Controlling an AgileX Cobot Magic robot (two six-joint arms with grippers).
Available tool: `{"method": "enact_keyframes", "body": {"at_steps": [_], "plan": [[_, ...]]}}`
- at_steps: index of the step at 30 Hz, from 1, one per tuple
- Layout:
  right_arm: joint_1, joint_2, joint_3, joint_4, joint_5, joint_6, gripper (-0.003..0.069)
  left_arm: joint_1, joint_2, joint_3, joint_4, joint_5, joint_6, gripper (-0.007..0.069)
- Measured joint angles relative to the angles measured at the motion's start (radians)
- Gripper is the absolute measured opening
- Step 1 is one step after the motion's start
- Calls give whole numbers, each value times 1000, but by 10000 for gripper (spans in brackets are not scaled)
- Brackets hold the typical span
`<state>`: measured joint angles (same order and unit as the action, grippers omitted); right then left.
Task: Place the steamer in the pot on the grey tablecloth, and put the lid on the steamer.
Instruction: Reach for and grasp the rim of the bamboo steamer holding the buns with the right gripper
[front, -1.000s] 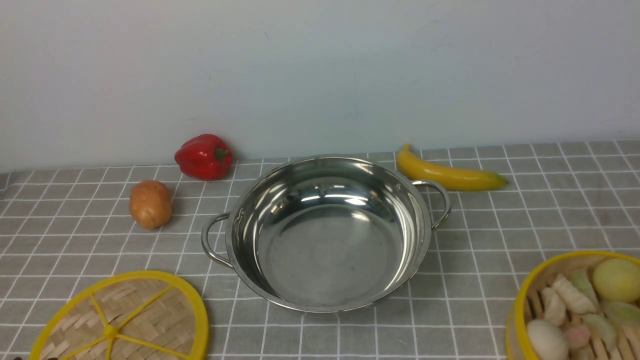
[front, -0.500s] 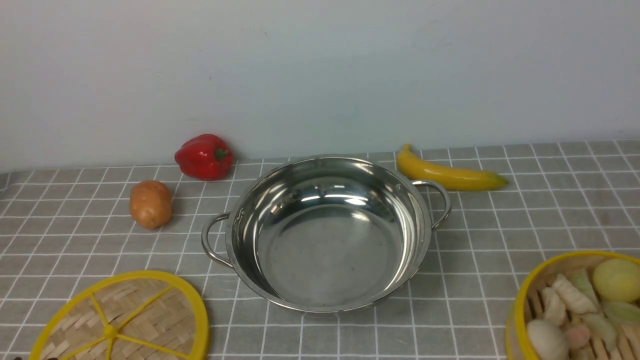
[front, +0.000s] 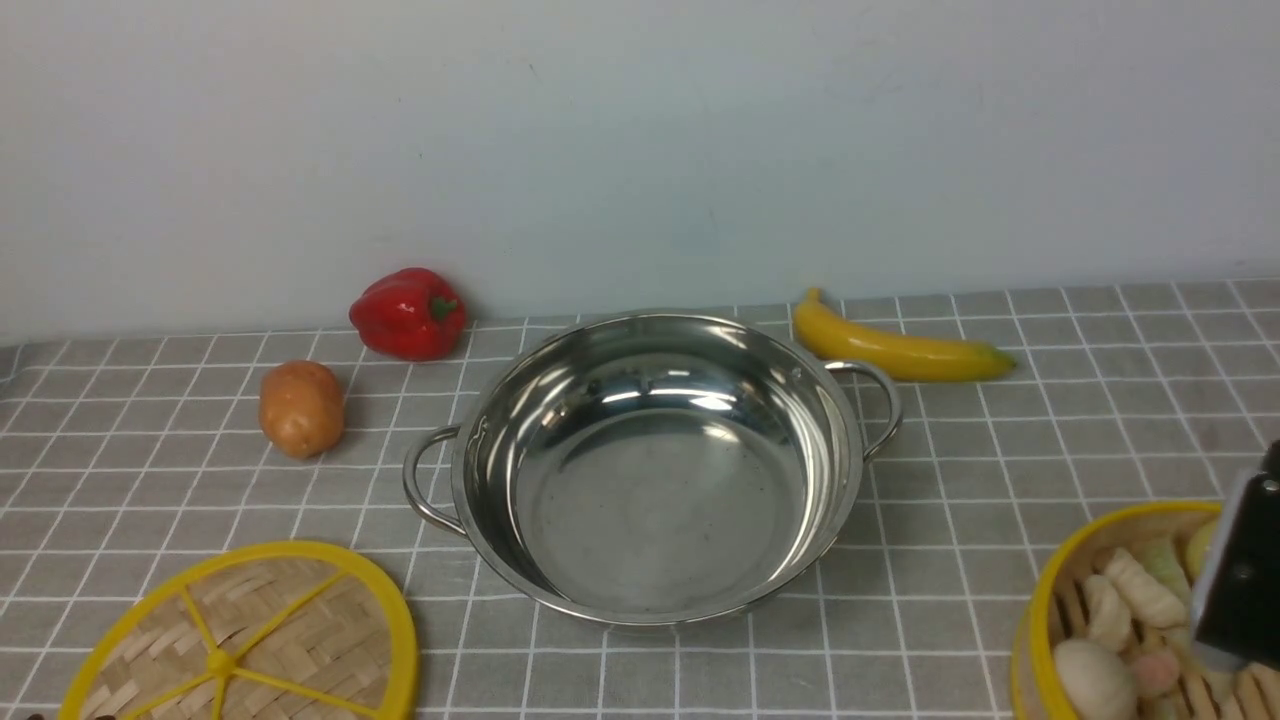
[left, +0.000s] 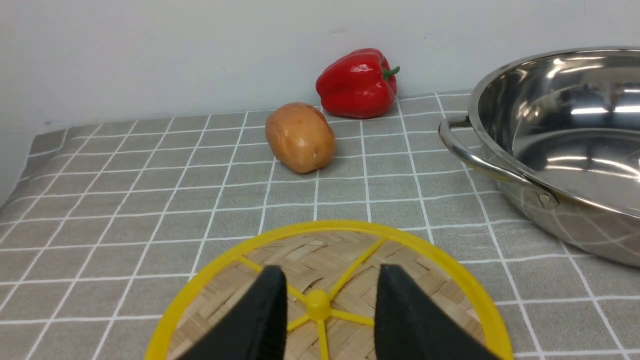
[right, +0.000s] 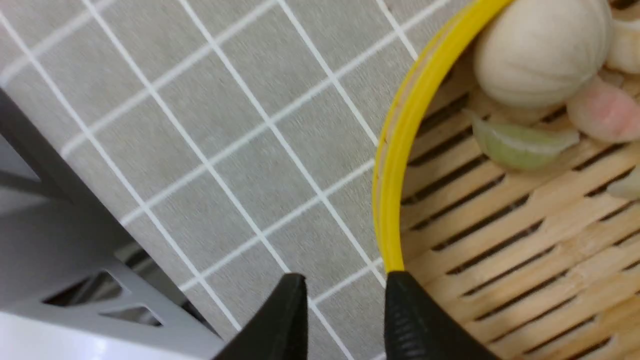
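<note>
steamer (front: 1110, 610), buns and dumplings inside, on the grey tablecloth (front: 1000, 450) near right, apart from the empty pot (front: 650, 465) at centre; lid (front: 240, 640) flat on the cloth near left. right end effector (right: 345, 300): jaws parted, above the table beside the steamer's yellow rim. left end effector (left: 327, 285): released, jaws above the table, short of the lid's centre knob.

Even light, glare in pot (front: 650, 470)

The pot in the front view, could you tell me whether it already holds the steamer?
No, the pot is empty, and the steamer sits apart on the tablecloth.
</note>
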<state>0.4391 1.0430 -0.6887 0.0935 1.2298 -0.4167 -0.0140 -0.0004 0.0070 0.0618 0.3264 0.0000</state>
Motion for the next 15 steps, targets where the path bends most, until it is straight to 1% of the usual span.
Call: {"method": "enact_keyframes", "body": {"at_steps": [5, 11, 15], "plan": [[18, 70, 0, -17, 0, 8, 242, 0, 0, 0, 0, 0, 0, 243], [18, 180, 0, -17, -3, 18, 242, 0, 0, 0, 0, 0, 0, 243], [18, 202, 0, 4, -65, 26, 252, 0, 0, 0, 0, 0, 0, 243]]}}
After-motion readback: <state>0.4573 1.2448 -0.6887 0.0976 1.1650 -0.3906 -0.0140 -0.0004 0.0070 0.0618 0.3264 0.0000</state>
